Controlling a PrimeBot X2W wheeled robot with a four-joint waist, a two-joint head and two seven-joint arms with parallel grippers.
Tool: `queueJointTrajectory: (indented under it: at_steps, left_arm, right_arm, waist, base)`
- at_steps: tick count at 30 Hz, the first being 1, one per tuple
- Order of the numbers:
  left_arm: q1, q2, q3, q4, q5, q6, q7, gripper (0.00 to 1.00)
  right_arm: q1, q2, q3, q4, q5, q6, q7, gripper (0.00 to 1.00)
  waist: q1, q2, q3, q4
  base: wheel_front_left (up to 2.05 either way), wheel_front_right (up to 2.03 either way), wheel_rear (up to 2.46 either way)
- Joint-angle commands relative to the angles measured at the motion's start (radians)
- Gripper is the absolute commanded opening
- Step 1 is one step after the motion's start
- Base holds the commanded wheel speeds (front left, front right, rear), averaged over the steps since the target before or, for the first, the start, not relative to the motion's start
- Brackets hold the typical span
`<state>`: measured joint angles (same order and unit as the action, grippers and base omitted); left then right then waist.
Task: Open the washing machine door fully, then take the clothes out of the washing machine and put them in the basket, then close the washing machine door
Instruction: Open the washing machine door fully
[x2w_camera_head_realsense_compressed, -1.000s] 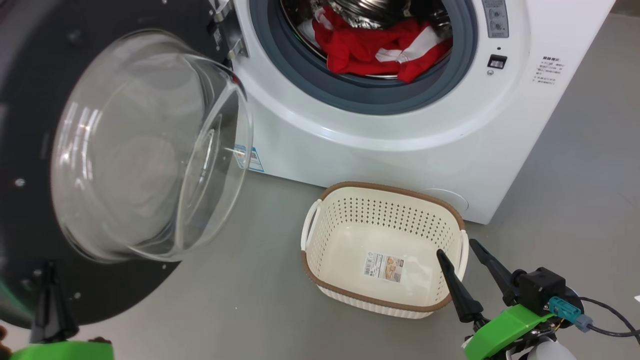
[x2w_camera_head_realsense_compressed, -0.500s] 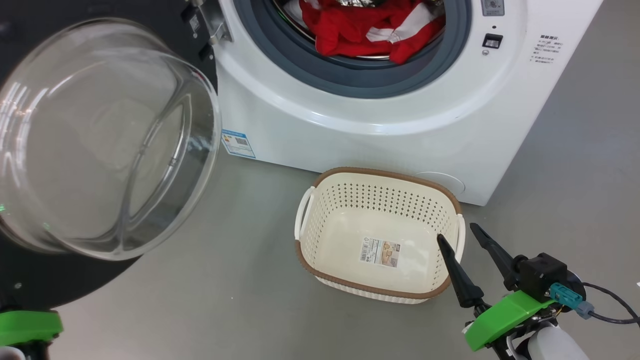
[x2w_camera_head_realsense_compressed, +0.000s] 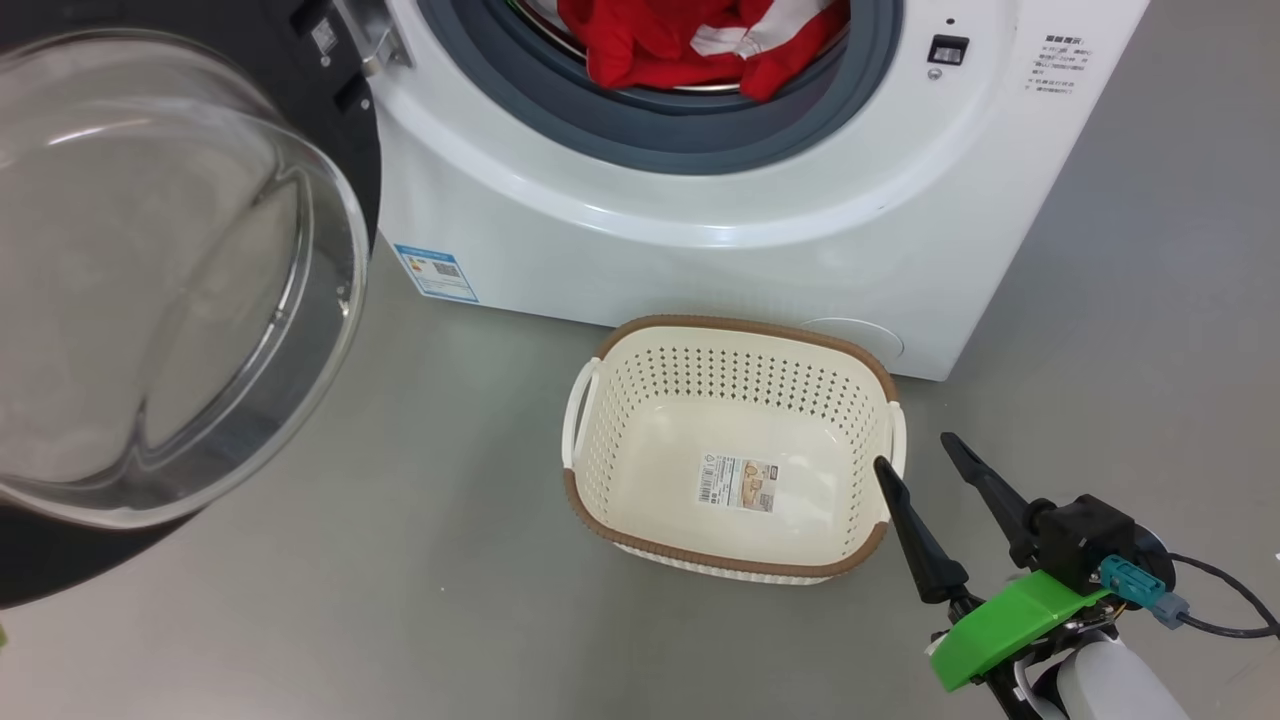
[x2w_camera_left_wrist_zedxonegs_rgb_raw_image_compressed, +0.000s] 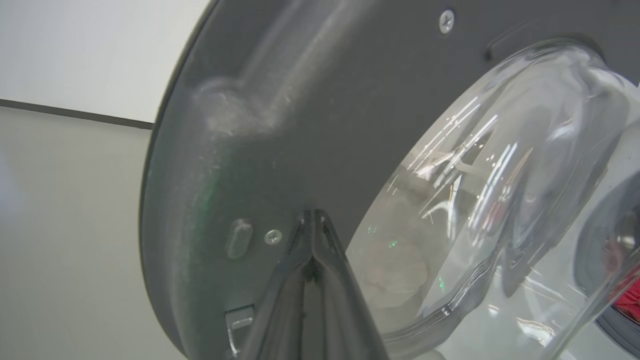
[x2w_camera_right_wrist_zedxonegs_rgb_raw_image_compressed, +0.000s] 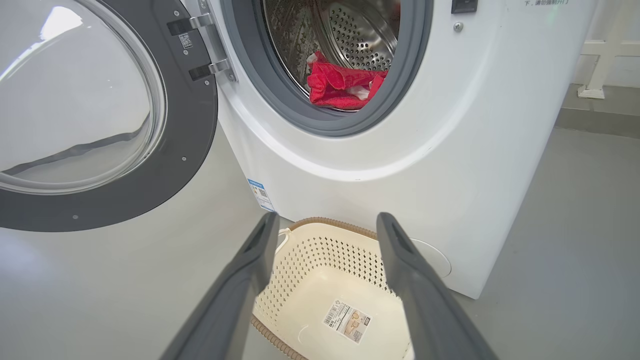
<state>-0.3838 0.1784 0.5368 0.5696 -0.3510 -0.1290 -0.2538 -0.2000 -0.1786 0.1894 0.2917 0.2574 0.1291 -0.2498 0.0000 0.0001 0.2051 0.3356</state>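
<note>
Nearest, the right gripper (x2w_camera_head_realsense_compressed: 912, 452) hangs as it did over the right end of the basket (x2w_camera_head_realsense_compressed: 735, 325), its fingers spread wide and holding nothing. The left gripper (x2w_camera_left_wrist_zedxonegs_rgb_raw_image_compressed: 313, 215) has its fingers pressed shut together, with the tips at the dark inner rim of the washing machine door (x2w_camera_head_realsense_compressed: 150, 300) and seemingly touching it.

Over the last second the head camera has shifted, but the door has also swung wider. Its glass bowl had overlapped the blue label (x2w_camera_head_realsense_compressed: 435, 272) and now stands clear of it. The door looks close to fully open, so unloading is probably the next step.

The basket sits empty on the floor (x2w_camera_head_realsense_compressed: 400, 620) just in front of the washing machine (x2w_camera_head_realsense_compressed: 700, 270). Beyond it, the clothes (x2w_camera_head_realsense_compressed: 650, 50) still lie in the drum.

Counted: two grippers, one basket, one washing machine, one door, one blue label. There is one red heap, and the number of garments in it cannot be told.
</note>
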Motion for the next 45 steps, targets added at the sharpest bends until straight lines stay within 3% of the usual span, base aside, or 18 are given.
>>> queueJointTrajectory:
  at_steps: [1, 16, 29, 33, 34, 45]
  left_arm:
    - [-0.042, 0.075, 0.042, 0.004, 0.021, -0.002, -0.008, 0.00]
    - [-0.105, 0.126, 0.084, 0.108, 0.050, -0.002, -0.008, 0.00]
    - [0.012, 0.039, 0.000, 0.002, -0.015, -0.002, -0.008, 0.00]
    - [0.071, 0.012, -0.044, -0.046, -0.038, -0.002, -0.008, 0.96]
    - [0.088, 0.004, -0.051, -0.062, -0.040, -0.002, -0.008, 1.00]
    - [0.257, -0.057, -0.138, -0.221, -0.027, -0.002, -0.008, 1.00]
  right_arm:
    - [-0.024, -0.001, 0.024, -0.027, -0.003, 0.002, -0.012, 1.00]
    - [-0.035, 0.000, 0.025, -0.024, -0.006, 0.002, -0.012, 1.00]
    - [-0.011, 0.007, 0.015, -0.023, 0.000, 0.002, -0.012, 1.00]
    - [-0.006, 0.006, 0.013, -0.023, 0.003, 0.002, -0.012, 1.00]
    - [-0.003, 0.007, 0.012, -0.023, 0.003, 0.002, -0.012, 1.00]
    - [0.035, 0.018, -0.022, -0.021, 0.001, 0.002, -0.012, 1.00]
  waist:
    - [0.0000, -0.0001, 0.008, -0.007]
    - [0.0000, -0.0001, 0.017, -0.024]
    - [0.0000, -0.0001, -0.035, -0.011]
    - [0.0000, -0.0001, -0.047, -0.011]
    - [0.0000, -0.0001, -0.053, -0.012]
    - [0.0000, -0.0001, -0.089, -0.061]
  base:
    - [0.00, 0.00, 0.00]
    - [0.00, 0.00, 0.00]
    - [0.00, 0.00, 0.00]
    - [0.00, 0.00, 0.00]
    - [0.00, 0.00, 0.00]
    - [0.00, 0.00, 0.00]
